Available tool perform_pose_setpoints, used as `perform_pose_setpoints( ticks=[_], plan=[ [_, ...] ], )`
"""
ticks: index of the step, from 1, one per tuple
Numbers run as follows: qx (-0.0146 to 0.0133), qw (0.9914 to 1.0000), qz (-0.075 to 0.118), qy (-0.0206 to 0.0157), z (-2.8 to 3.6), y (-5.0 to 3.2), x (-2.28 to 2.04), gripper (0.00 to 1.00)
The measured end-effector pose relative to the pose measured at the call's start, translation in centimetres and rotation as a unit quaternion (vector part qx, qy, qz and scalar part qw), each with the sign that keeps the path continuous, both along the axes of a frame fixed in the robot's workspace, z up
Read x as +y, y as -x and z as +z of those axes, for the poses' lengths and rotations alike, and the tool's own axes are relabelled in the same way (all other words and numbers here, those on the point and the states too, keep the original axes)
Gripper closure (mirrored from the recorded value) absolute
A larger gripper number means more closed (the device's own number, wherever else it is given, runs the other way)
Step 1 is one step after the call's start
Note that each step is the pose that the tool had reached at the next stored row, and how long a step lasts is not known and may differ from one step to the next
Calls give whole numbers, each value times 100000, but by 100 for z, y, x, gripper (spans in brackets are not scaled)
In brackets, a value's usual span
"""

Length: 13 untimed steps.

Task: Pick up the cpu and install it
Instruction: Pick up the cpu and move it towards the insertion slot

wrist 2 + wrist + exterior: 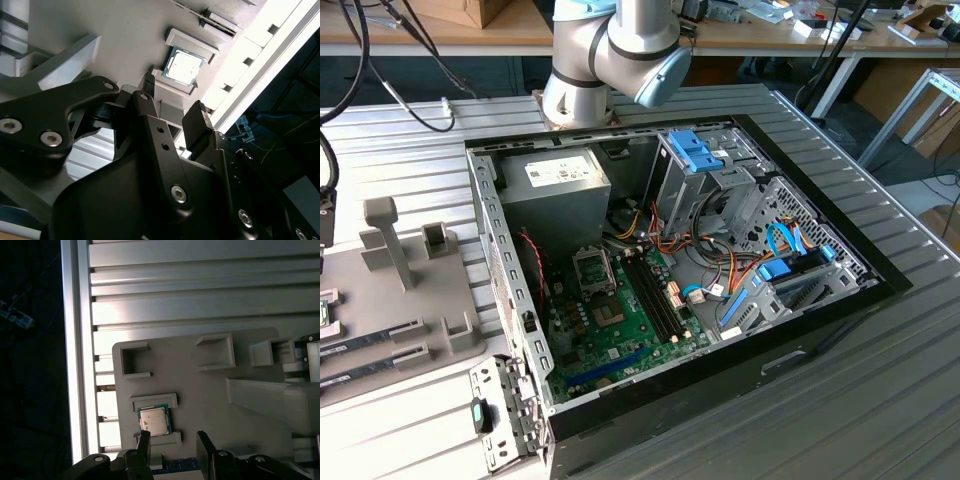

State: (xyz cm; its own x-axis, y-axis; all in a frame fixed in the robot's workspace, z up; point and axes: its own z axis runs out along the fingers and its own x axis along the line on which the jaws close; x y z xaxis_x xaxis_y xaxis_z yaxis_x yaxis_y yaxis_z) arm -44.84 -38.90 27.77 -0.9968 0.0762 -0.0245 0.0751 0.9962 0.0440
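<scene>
The cpu [153,421], a small square chip with a silvery top and a green edge, lies flat in a recess of the grey holder plate [200,390], between two raised lips. In the second wrist view the cpu [184,67] sits just beyond the fingertips. My gripper [173,439] hovers above the plate, open and empty, and the chip lies near one black finger [144,440]. The second wrist view also has the gripper [174,97] open. The open computer case [680,290] holds the green motherboard [620,320] with its socket [592,268].
The grey holder plate [410,300] lies at the exterior view's left on the slatted metal table [880,380], with upright posts [385,240] and two memory sticks [370,345]. Beside the plate runs the table's edge rail [75,365]. The arm's base [610,50] stands behind the case.
</scene>
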Motion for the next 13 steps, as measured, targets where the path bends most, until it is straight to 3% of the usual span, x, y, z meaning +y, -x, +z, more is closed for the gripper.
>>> perform_pose_setpoints(
  ticks=[13],
  plan=[
    [-2,100000,1,0,-24,0,0,51]
  ],
)
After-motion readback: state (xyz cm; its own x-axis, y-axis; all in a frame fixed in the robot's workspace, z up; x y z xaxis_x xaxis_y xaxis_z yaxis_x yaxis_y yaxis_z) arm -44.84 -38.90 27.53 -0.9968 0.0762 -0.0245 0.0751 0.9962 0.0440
